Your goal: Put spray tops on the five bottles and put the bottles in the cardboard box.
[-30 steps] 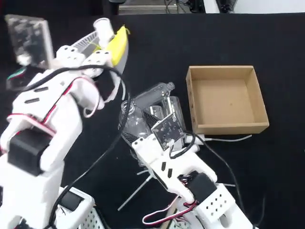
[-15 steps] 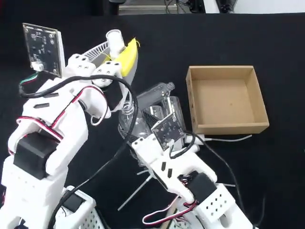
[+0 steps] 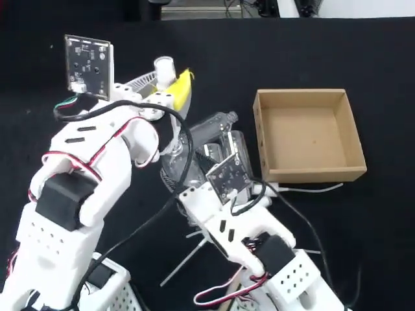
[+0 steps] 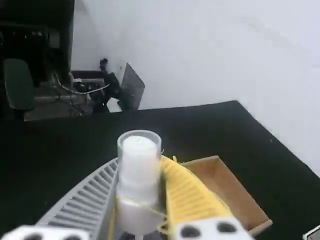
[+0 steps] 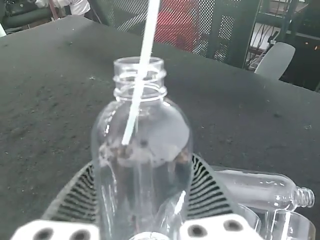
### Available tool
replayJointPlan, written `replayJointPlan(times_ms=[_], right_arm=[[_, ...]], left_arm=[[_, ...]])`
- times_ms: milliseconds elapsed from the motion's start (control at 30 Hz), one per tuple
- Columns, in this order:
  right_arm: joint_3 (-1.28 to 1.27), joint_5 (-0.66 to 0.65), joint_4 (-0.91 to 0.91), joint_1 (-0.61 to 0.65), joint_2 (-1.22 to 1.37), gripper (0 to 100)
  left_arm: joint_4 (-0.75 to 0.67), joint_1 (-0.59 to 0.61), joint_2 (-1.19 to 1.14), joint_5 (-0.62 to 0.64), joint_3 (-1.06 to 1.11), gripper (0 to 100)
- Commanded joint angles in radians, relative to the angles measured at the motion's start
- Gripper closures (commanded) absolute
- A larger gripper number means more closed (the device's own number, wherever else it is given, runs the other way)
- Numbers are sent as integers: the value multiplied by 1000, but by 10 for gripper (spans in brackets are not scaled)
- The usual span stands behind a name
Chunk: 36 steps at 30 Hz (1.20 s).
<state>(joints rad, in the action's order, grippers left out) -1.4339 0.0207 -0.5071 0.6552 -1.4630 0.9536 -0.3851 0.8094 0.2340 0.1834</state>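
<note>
On the black surface [image 3: 292, 52], to the right of both arms, the cardboard box [image 3: 311, 173] stands open-topped. The clear bottle [image 5: 142, 150] is upright in the right tool [image 5: 142, 210], whose two ribbed fingers are closed around its lower body. It looks light, thin-walled and slick, so I judge a low hold, firm but not crushing, suits it best. Another bottle [image 5: 260, 185] lies just beside it. The white spray top [image 4: 139, 165], small, rigid and light, is pinched by its lower part in the left tool [image 4: 141, 192]. Its thin dip tube [image 5: 142, 65] passes down through the bottle's neck and probably bends easily.
</note>
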Motion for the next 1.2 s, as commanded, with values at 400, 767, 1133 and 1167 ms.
replayJointPlan(times_ms=[400,767,1133,1167], right_arm=[[22,3,31,3,-22,988],[21,3,31,3,-22,988],[21,3,31,3,-22,988],[21,3,31,3,-22,988]], left_arm=[[123,-2,158,5,177,846],[121,8,318,-2,194,748],[32,317,333,-2,269,746],[35,315,333,-2,289,745]])
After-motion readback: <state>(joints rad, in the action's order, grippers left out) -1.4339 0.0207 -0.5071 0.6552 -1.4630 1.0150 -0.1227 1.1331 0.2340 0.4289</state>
